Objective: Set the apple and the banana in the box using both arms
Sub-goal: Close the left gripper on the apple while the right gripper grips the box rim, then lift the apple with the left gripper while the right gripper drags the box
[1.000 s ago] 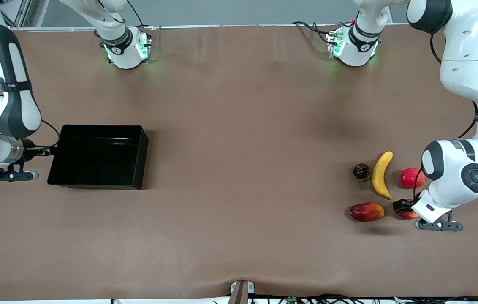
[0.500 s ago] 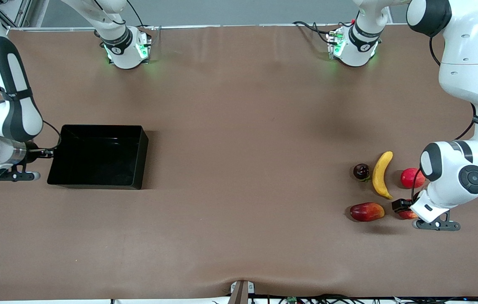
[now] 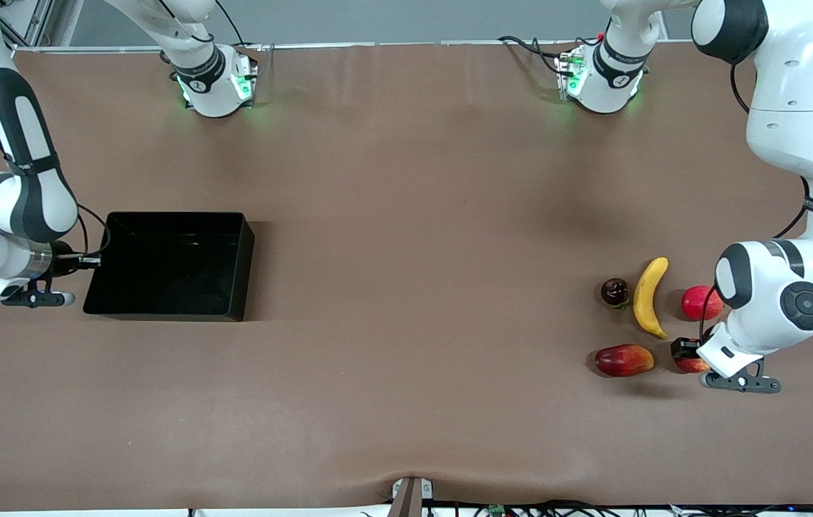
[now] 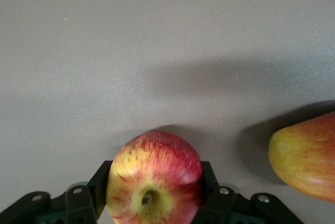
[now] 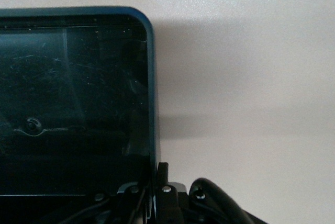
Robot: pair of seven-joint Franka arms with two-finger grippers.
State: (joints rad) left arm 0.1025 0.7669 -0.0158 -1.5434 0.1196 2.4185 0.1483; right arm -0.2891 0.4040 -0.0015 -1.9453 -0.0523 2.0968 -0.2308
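The apple [image 4: 154,179], red with yellow mottling round its stem dimple, sits between the fingers [image 4: 205,178] of my left gripper [image 4: 154,185], which press on both its sides low over the table. In the front view the left gripper [image 3: 686,353] covers most of the apple [image 3: 694,365]. The yellow banana [image 3: 647,296] lies on the table, farther from the front camera than the apple. My right gripper [image 3: 93,260] is shut on the end wall of the black box [image 3: 162,309] at the right arm's end of the table. In the right wrist view the gripper [image 5: 156,182] pinches the box's rim [image 5: 152,77].
A red-orange mango-like fruit [image 3: 624,360] lies beside the apple and also shows in the left wrist view [image 4: 306,156]. A pink-red round fruit [image 3: 701,302] and a small dark fruit [image 3: 615,291] flank the banana. The brown table stretches between box and fruits.
The right gripper and the box have shifted slightly toward the table's middle. The left gripper stays on the apple with only a small shift.
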